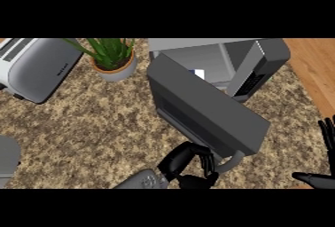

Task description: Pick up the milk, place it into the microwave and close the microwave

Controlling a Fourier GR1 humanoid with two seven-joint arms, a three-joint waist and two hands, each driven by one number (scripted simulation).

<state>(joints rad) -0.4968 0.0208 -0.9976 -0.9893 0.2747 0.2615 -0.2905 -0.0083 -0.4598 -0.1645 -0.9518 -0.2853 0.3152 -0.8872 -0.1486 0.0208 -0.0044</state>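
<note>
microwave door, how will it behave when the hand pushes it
The microwave door is a flat, rigid-looking panel, so it should swing as one piece without flexing. It stands partly open, joined to the microwave along one edge, so it will likely pivot, not slide. The left hand is at its handle, probably good leverage.

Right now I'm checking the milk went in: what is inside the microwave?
Inside the microwave, only a small white and blue corner shows. The half-shut door, at the left hand, covers the rest.
</note>
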